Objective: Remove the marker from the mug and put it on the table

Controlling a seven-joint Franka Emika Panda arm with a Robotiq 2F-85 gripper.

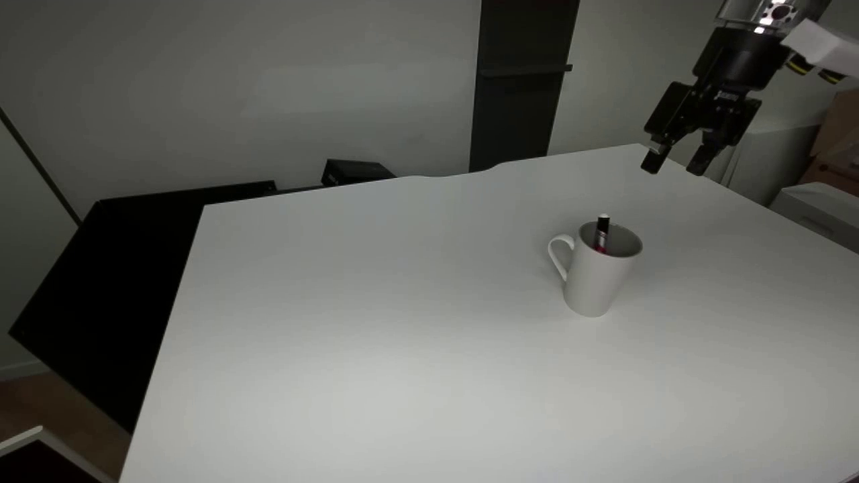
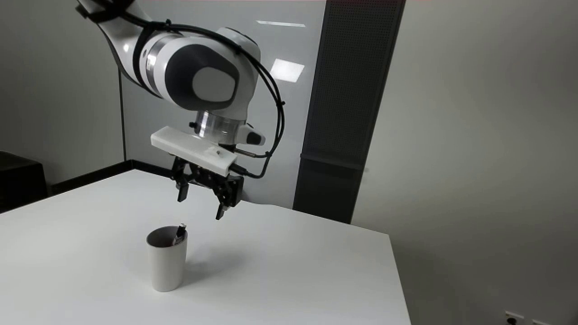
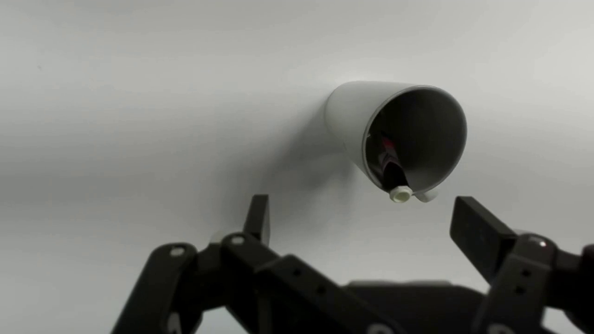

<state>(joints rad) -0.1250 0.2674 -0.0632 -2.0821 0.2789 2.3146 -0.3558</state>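
Observation:
The white mug (image 1: 596, 285) stands upright on the white table (image 1: 369, 335); it also shows in an exterior view (image 2: 167, 267) and in the wrist view (image 3: 351, 111). The marker (image 1: 602, 228) leans inside the mug, its black, white-tipped end sticking out above the rim; it also shows in an exterior view (image 2: 180, 233) and in the wrist view (image 3: 393, 172). Its lower part is hidden in the mug. My gripper (image 3: 362, 211) is open and empty, apart from and above the mug; it shows in both exterior views (image 1: 676, 163) (image 2: 201, 205). The mug's handle is mostly hidden in the wrist view.
A black surface (image 1: 100, 288) lies beside the table's far left edge in an exterior view. A black box (image 1: 356, 172) is behind the back edge. A white box (image 1: 822, 211) stands past the right edge. A dark panel (image 2: 347, 104) stands against the wall.

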